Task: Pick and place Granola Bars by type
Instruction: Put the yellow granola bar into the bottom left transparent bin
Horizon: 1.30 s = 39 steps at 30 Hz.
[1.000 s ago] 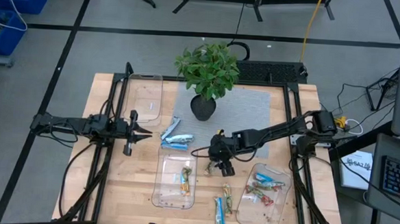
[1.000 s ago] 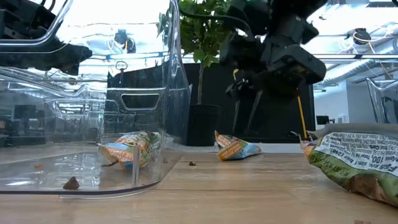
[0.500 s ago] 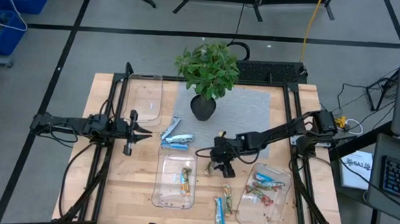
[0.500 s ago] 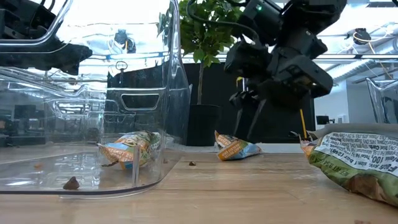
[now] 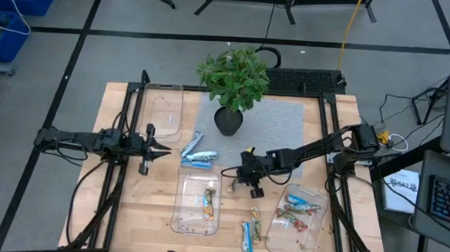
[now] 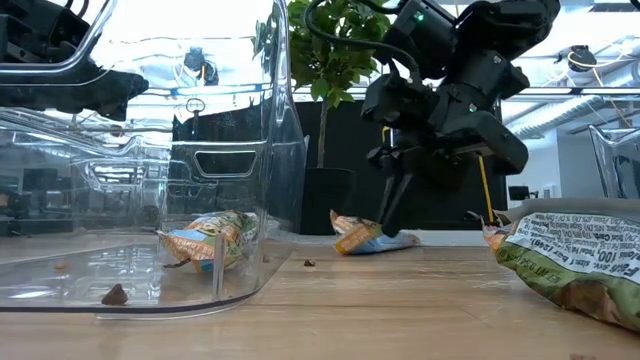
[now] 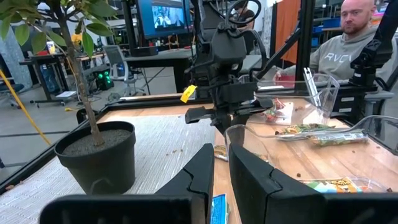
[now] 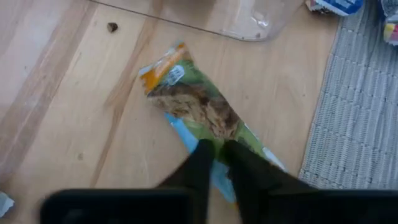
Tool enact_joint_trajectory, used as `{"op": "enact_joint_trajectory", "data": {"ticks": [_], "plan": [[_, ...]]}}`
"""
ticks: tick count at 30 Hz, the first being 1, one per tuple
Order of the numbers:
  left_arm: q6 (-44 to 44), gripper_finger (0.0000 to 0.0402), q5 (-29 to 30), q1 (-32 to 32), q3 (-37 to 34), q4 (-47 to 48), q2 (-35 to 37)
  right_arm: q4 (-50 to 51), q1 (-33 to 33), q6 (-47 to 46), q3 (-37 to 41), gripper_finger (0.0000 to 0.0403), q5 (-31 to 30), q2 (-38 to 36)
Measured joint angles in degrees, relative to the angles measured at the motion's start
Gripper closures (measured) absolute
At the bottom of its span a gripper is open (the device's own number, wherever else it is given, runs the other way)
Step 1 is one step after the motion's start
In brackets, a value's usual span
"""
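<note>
Green bar [image 8: 198,112] in lowered right pincer [image 8: 214,155]

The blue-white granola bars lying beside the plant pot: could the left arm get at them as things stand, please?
Probably yes. The left gripper hangs slightly open just beside the blue-white granola bars, and bare table lies between them. The plant pot stands behind them, and the right gripper, clamped on a green granola bar, works off to the side.

Right gripper [image 5: 244,185] is lowered at mid-tabletop, fingers [image 8: 200,163] pinched nearly together. Left gripper [image 5: 164,149] is held level at left, fingers slightly open.
</note>
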<state>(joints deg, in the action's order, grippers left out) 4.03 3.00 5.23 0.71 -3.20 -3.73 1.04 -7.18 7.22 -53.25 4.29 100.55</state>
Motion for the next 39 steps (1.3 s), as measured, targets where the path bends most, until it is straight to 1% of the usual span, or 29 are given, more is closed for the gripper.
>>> {"op": "enact_joint_trajectory", "data": {"ticks": [1,4,7,9,13,17,20,22,25,27,30,33,35,37,39], "plan": [[0.0,0.0344,0.0,0.0,0.0,0.0,0.0,0.0,0.0,0.4,0.0,0.0389,0.0,0.0],[0.0,0.0344,0.0,0.0,0.0,-0.1,0.0,-1.0,0.0,0.4,0.0,0.0399,0.1,0.0],[0.0,0.0344,0.0,0.0,0.0,-0.8,0.0,-2.3,0.0,0.2,0.0,0.0402,0.1,-0.1],[0.0,0.0344,0.0,0.0,0.0,-1.7,0.0,-2.5,0.0,-0.1,0.0,0.0402,0.1,-1.5],[0.0,0.0344,0.0,0.0,0.0,-3.2,0.0,-2.9,0.0,-0.1,0.0,0.0403,-0.3,-7.4],[-0.2,0.0344,0.0,0.0,0.0,-5.6,0.0,-1.4,0.0,0.6,0.0,0.0403,-3.9,-15.5],[-1.2,0.0344,0.0,0.0,0.0,-7.8,0.0,-4.4,0.0,0.9,0.2,0.0403,-4.3,-20.6],[-1.2,0.0344,0.0,0.0,0.0,-8.8,0.0,-11.0,0.0,1.0,1.5,0.0403,-2.8,-22.6],[-0.3,0.0344,0.0,0.0,0.0,-10.8,0.0,-22.2,0.3,1.0,4.4,0.0403,3.5,-23.5],[-1.4,0.0344,0.0,0.0,0.0,-11.7,0.0,-26.5,0.7,0.8,6.2,0.0403,5.9,-23.5],[-2.2,0.0344,0.0,0.0,0.0,-12.0,0.0,-28.9,1.5,0.8,7.8,0.0403,6.2,-23.4],[-0.8,0.0344,0.3,0.0,0.0,-12.2,0.0,-30.6,1.6,0.8,8.4,0.0403,6.3,-23.4],[-1.5,0.0344,2.7,0.0,0.0,-14.3,-0.7,-32.0,1.6,1.2,8.4,0.0403,6.7,-23.4],[-3.4,0.0344,6.8,0.0,0.0,-16.2,-2.3,-32.6,1.6,1.4,8.4,0.0403,8.6,-23.3],[-4.3,0.0344,9.5,0.0,0.0,-18.3,-5.0,-33.4,1.6,1.4,8.4,0.0403,10.9,-22.8]]}}
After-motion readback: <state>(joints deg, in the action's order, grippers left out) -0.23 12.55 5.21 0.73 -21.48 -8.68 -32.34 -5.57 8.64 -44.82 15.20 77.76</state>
